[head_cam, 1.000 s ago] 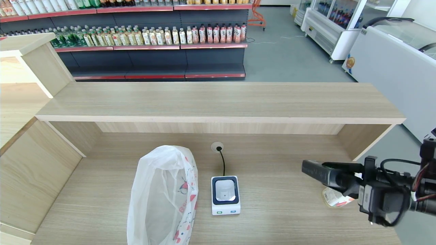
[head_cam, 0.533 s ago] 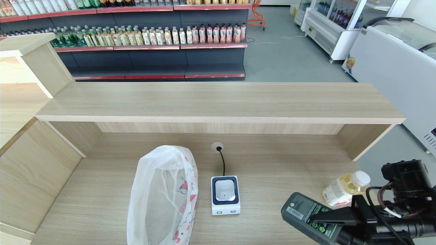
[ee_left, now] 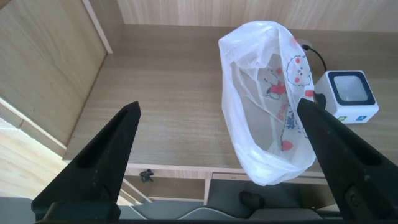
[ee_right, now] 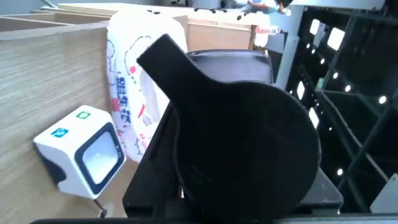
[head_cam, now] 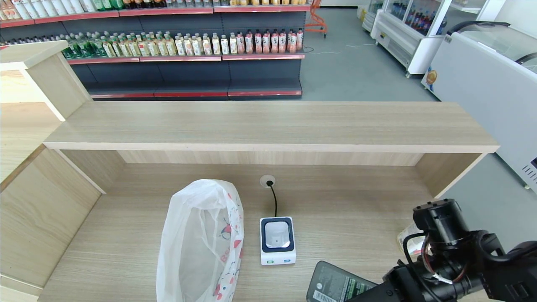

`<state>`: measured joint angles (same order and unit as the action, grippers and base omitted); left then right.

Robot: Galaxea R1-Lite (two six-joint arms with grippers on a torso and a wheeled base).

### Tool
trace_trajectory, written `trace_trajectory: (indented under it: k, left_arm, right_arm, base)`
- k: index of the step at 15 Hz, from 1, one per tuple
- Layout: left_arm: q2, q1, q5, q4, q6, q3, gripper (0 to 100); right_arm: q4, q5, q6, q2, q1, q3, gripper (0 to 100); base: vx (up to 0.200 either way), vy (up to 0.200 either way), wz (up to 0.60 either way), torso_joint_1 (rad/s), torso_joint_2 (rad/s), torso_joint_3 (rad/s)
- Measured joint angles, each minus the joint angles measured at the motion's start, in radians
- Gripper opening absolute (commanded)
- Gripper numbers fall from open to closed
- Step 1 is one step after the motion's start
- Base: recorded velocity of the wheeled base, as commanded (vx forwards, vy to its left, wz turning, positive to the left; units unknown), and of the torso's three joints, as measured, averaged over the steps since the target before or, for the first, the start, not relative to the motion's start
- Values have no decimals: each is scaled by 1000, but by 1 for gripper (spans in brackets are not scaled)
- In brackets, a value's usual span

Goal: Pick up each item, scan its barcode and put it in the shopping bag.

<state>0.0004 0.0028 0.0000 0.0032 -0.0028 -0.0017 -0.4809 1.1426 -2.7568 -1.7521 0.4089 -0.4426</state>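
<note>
You have one shopping bag [head_cam: 201, 243], one scanner [head_cam: 277, 240] and one bottle [head_cam: 406, 241] on the bench [head_cam: 348, 222]. One dark pack [head_cam: 335, 285] is clamped in the right gripper [head_cam: 369, 293] fingers, near the scanner. The left wrist view adds the left gripper [ee_left: 217, 106], fingers wide, over the bag.

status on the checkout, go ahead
Left gripper open, facing shopping bag. Right gripper shut on dark packet, right of scanner, barcode facing up. Bottle behind right arm.
</note>
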Motion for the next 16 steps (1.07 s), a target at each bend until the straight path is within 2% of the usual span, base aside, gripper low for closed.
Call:
trace_trajectory:
  k: [3, 7, 12, 16]
  left_arm:
    - [0, 0, 0, 0, 0, 0, 100]
    - [0, 0, 0, 0, 0, 0, 100]
    - [0, 0, 0, 0, 0, 0, 100]
    - [0, 0, 0, 0, 0, 0, 100]
  right_arm:
    - [-4, 6, -5, -58, 97, -109, 0]
    - [27, 27, 10, -136, 120, -272, 0]
    - [35, 28, 16, -213, 182, -350, 0]
    - [35, 25, 18, -246, 200, -383, 0]
  base:
    - [0, 0, 0, 0, 0, 0]
    - [0, 0, 0, 0, 0, 0]
    - [0, 0, 0, 0, 0, 0]
    - [0, 0, 0, 0, 0, 0]
